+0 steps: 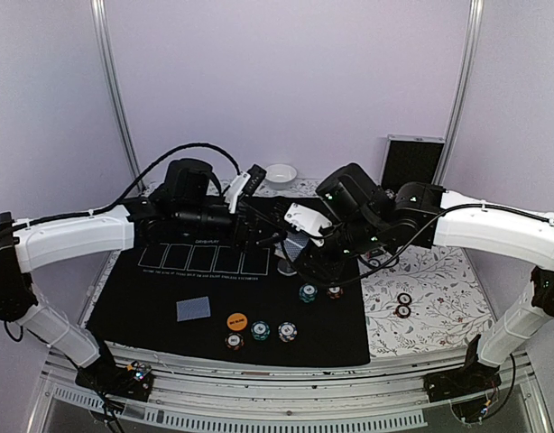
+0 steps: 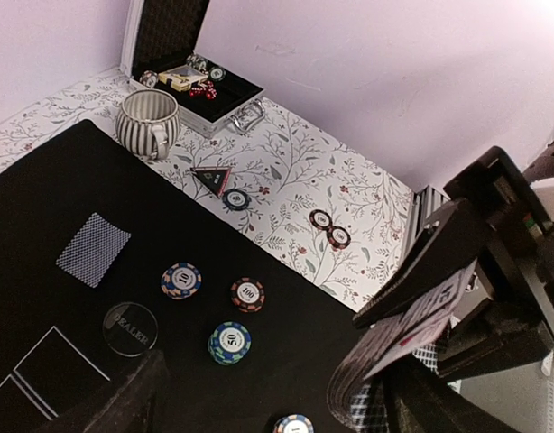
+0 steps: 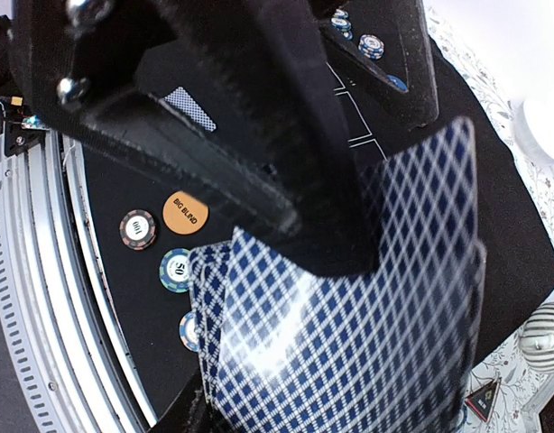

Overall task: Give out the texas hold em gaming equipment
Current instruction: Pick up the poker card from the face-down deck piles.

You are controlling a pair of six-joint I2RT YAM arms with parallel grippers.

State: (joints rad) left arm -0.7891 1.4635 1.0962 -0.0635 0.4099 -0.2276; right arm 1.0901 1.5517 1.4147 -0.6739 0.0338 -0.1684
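Observation:
My right gripper (image 1: 300, 248) (image 3: 286, 298) is shut on a deck of blue-diamond-backed playing cards (image 3: 367, 334) (image 2: 412, 329), held above the middle of the black mat (image 1: 151, 298). My left gripper (image 1: 259, 230) (image 2: 268, 415) is open, and its right finger (image 2: 430, 406) is close beside the deck. Two cards lie face down on the mat. An orange "BIG BLIND" disc (image 1: 236, 320) (image 3: 185, 214) sits near three chips (image 1: 261, 331) at the mat's front. Two more chip piles (image 1: 308, 292) lie under the right gripper. A clear dealer button (image 2: 130, 328) is also on the mat.
A ribbed mug (image 2: 149, 122), a red triangular marker (image 2: 212, 179) with a chip (image 2: 236, 199) beside it, and two dark chips (image 1: 404, 305) (image 2: 329, 228) rest on the floral cloth. An open metal case (image 2: 191, 81) (image 1: 412, 162) and a white bowl (image 1: 280, 173) stand at the back.

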